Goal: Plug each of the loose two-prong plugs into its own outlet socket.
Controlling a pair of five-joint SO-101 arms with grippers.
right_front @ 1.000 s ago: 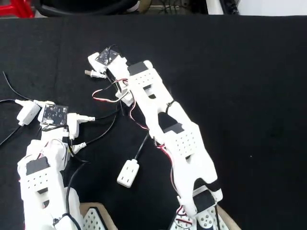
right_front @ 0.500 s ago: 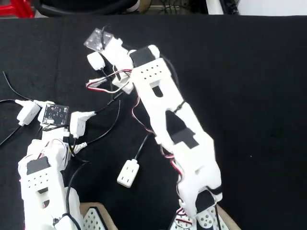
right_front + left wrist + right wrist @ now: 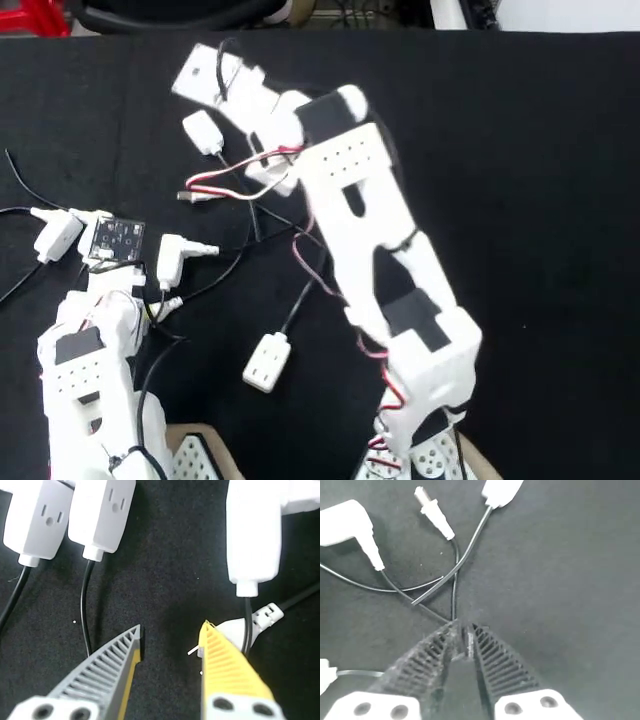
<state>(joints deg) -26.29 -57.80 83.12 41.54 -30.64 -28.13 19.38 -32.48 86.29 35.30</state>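
Two sockets face the open, empty left end effector; right end effector pinches one cord.

High view: overhead, far. Wrist views: close, downward. Shared: table.

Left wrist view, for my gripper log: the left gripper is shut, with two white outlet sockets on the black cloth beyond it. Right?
Not shut: the left wrist view shows the left gripper open, its jaws standing apart over the black cloth. The two white outlet sockets do lie beyond it.
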